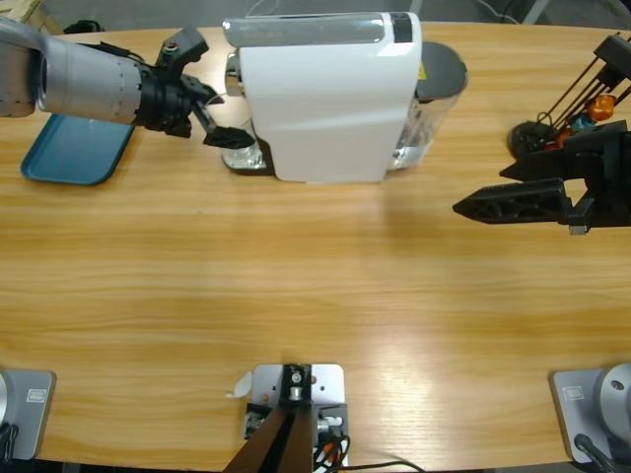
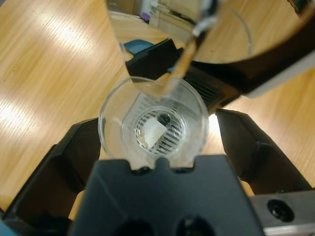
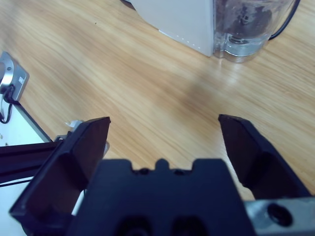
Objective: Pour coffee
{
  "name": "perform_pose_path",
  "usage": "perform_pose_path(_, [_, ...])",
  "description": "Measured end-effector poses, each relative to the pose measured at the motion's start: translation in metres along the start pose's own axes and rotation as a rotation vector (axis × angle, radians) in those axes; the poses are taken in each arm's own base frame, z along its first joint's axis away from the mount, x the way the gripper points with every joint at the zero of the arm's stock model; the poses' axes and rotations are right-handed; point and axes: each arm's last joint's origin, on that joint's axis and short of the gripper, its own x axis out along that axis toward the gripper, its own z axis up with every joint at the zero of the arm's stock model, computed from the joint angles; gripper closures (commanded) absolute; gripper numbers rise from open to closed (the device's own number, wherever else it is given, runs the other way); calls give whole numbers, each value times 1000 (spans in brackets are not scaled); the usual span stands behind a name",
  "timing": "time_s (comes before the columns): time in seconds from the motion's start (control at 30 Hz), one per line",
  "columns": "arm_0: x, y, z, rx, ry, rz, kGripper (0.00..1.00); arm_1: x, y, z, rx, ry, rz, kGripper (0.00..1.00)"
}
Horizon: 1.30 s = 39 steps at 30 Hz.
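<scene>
1. Your left gripper (image 2: 157,147) sits at the coffee machine's (image 1: 325,99) spout end, with its fingers (image 2: 251,152) spread open on either side of the clear glass tumbler (image 2: 153,123). In the left wrist view neither finger is pressed against the glass, so nothing is gripped.

2. The tumbler stands upright on the slotted drip grate (image 2: 160,129) under the machine's chrome outlet (image 2: 194,29). That placement makes sense: it is where brewed liquid would fall, and it leaves the glass open to a sideways approach.

3. Looking down into the tumbler, you mostly see the grate through its base. Any coffee in it is too thin to make out from here, so treat its level as unknown and keep the glass level if you lift it.

4. Your right gripper (image 1: 503,205) hovers over bare bench (image 1: 315,296), well apart from the machine, fingers (image 3: 248,147) wide open and empty. It looks parked clear so the left arm has room to work.

5. The clear water tank (image 3: 243,29) at the machine's other end appears to have water at its base.

6. A blue tray (image 1: 74,150) lies on the bench beside your left arm, and a wire rack (image 1: 582,108) with orange and blue capsules stands behind your right gripper. Neither is in the way.

7. Judged from this, the next step is drawing the open left fingers straight back, leaving the tumbler on the grate; a sideways knock could tip the glass against the outlet.
</scene>
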Motion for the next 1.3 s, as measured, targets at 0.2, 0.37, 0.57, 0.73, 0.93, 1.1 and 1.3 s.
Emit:
perform_pose_path(0.2, [-21, -5, -1, -4, -29, 11, 13, -4, 1, -3, 2, 7, -1, 0])
perform_pose_path(0.37, [-51, -10, -9, -35, -60, 43, 13, -20, 7, 6, -10, -31, 4, 208])
perform_pose_path(0.57, [-71, -19, -34, -104, 21, 116, 13, -46, 18, 58, 6, -75, -102, 1000])
perform_pose_path(0.73, [-95, -36, -59, -193, 40, 124, 13, -55, 22, 123, -19, -117, -159, 1000])
perform_pose_path(0.93, [-122, -57, -79, -257, 77, 142, 13, -36, 15, 190, -21, -94, -186, 1000])
perform_pose_path(1.1, [-123, -61, -80, -255, 92, 137, 9, 1, 4, 216, -4, -23, -190, 1000])
perform_pose_path(1.3, [-123, -61, -80, -254, 92, 135, 9, 33, -11, 220, 22, 55, -184, 1000])
